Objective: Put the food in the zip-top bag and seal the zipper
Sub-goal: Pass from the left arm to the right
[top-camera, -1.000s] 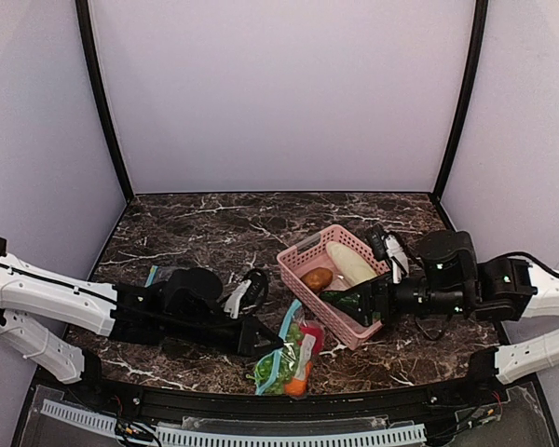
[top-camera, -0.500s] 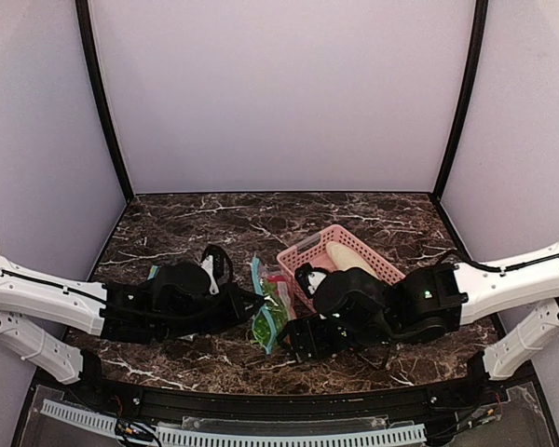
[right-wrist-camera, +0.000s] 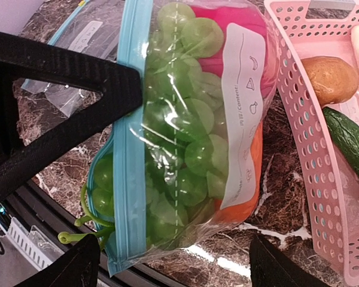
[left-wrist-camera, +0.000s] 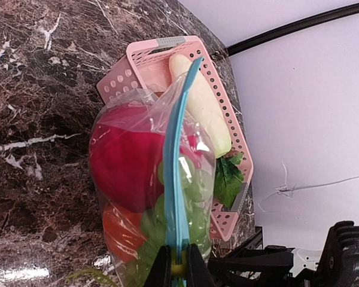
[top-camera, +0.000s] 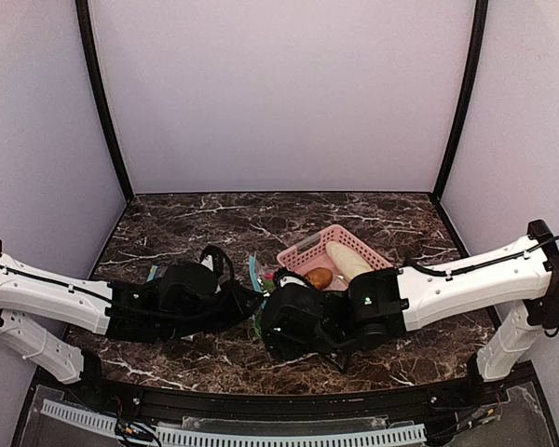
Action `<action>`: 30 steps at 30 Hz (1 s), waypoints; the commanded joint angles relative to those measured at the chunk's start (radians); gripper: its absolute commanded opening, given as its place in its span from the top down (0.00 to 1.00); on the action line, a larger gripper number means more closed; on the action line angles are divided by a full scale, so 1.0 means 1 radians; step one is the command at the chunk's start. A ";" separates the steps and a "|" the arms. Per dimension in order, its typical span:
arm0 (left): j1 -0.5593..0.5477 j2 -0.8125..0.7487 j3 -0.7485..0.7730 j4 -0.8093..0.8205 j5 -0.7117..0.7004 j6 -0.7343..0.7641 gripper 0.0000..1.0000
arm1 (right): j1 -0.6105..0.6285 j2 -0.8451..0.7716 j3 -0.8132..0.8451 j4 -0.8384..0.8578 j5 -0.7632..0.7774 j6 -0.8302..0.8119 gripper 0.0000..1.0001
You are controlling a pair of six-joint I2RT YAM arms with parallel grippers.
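The zip-top bag (right-wrist-camera: 191, 119) stands on edge on the marble table, packed with the food: a green grape bunch (right-wrist-camera: 185, 137), a red fruit (left-wrist-camera: 128, 161) and an orange fruit (left-wrist-camera: 121, 230). My left gripper (left-wrist-camera: 178, 270) is shut on the light blue zipper (left-wrist-camera: 175, 167) partway along it. A green stem (right-wrist-camera: 84, 218) pokes out at the bag's near end. My right gripper (right-wrist-camera: 179, 269) is open, its fingers (right-wrist-camera: 78, 266) spread wide on either side of the bag's lower end, apart from it. In the top view the bag (top-camera: 257, 279) sits between the two grippers.
The pink basket (top-camera: 303, 250) stands just right of the bag and holds a potato (right-wrist-camera: 329, 78), a cucumber (right-wrist-camera: 350, 140) and a pale long vegetable (left-wrist-camera: 200, 101). Left of it, behind my left arm, lies a second clear bag (right-wrist-camera: 78, 42).
The left gripper lifted the filled bag from near the front edge toward the centre and stood it on edge. The right arm swung left from the basket to the bag.
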 commanded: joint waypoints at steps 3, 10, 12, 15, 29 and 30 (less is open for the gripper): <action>0.002 0.008 0.020 0.025 0.010 -0.026 0.99 | -0.015 0.041 0.029 -0.071 0.121 0.062 0.21; 0.002 0.013 0.016 0.042 0.040 -0.044 0.99 | -0.047 0.075 0.037 -0.071 0.165 0.029 0.46; 0.002 0.016 0.014 0.047 0.041 -0.050 0.99 | -0.052 0.083 0.044 -0.068 0.175 0.012 0.60; 0.001 0.018 0.002 0.070 0.037 -0.062 0.99 | -0.057 0.091 0.046 -0.057 0.174 -0.011 0.74; 0.057 -0.035 -0.042 0.038 -0.028 -0.018 0.95 | -0.067 0.060 -0.022 -0.027 0.035 -0.047 1.00; 0.072 -0.040 -0.048 0.040 -0.026 -0.017 0.95 | -0.066 0.058 -0.028 -0.027 0.013 -0.045 1.00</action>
